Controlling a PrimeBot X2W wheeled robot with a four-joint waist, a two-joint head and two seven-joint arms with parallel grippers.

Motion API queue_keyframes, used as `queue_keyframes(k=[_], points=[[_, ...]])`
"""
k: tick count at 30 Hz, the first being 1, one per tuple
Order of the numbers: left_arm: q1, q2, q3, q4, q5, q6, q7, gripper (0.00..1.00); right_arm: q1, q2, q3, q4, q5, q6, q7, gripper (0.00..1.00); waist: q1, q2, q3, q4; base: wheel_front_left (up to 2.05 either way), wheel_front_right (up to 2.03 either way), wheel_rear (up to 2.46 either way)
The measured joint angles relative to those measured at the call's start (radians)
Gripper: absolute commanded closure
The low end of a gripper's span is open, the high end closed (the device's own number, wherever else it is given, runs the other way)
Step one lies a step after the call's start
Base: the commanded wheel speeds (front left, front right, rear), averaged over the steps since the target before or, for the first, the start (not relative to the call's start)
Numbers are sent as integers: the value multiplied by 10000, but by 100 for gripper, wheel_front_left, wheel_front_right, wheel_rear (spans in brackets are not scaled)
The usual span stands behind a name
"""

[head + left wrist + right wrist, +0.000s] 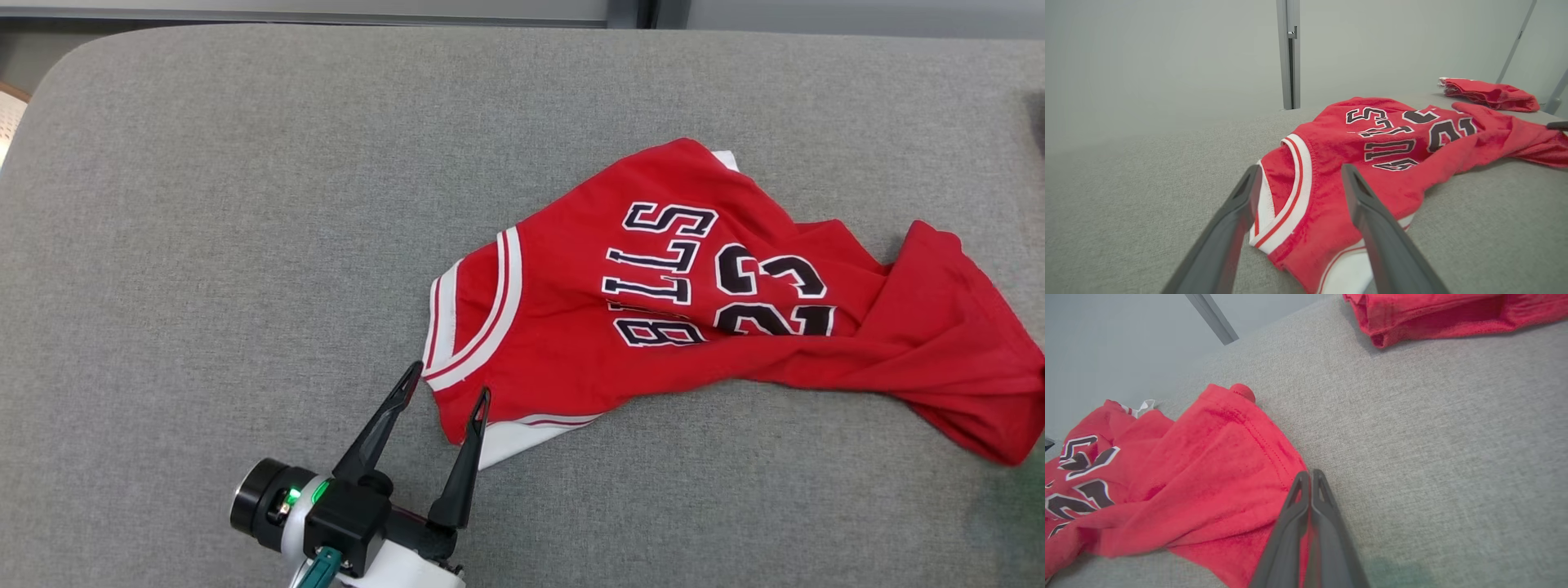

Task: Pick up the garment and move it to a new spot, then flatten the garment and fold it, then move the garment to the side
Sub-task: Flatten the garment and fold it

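As the red jersey (694, 343) lies rumpled right of centre on the grey surface (204, 204), the left gripper (450, 380) hangs with jaws spread astride its striped collar, seemingly poised to pinch; the right gripper (1310, 475), clenched, appears to nip the hem near the right edge, likely for a two-point lift; another folded red garment (1433, 314) waits toward the far-right corner.

Grey fabric surface (245, 204) spreads wide, a folded red cloth pile (1490, 94) sits near its far edge (neatly stacked), pale wall (1147, 61) and grey post (1289, 53) behind
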Motion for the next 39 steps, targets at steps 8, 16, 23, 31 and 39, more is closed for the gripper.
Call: queue_keyframes(k=[8, 16, 23, 31, 39], points=[[301, -4, -10, 1469, -598, -495, 0, 0, 232, -247, -59, -343, 86, 0, -523, 100, 0, 0, -48, -69, 0, 0, 0], [-370, 25, -652, 3597, -2038, -734, 347, 0, 214, -194, 230, -288, 123, 0, -583, 100, 0, 0, -51, -125, 0, 0, 0], [-897, 144, -1557, 3777, -2564, -790, 422, 92, 131, -259, 274, -146, 163, 0, -648, 100, 0, 0, -24, -216, 0, 0, 0], [-900, 602, -2464, 3010, -3413, -842, 165, 100, 112, -303, 305, -142, 163, 0, -886, 100, 0, 0, -326, -258, 0, 0, 0], [-637, 1942, -2635, -35, -6050, -853, 173, 100, -101, -761, 247, -1057, 345, 0, -1315, 100, 0, 0, -1173, -363, 0, 0, 0]])
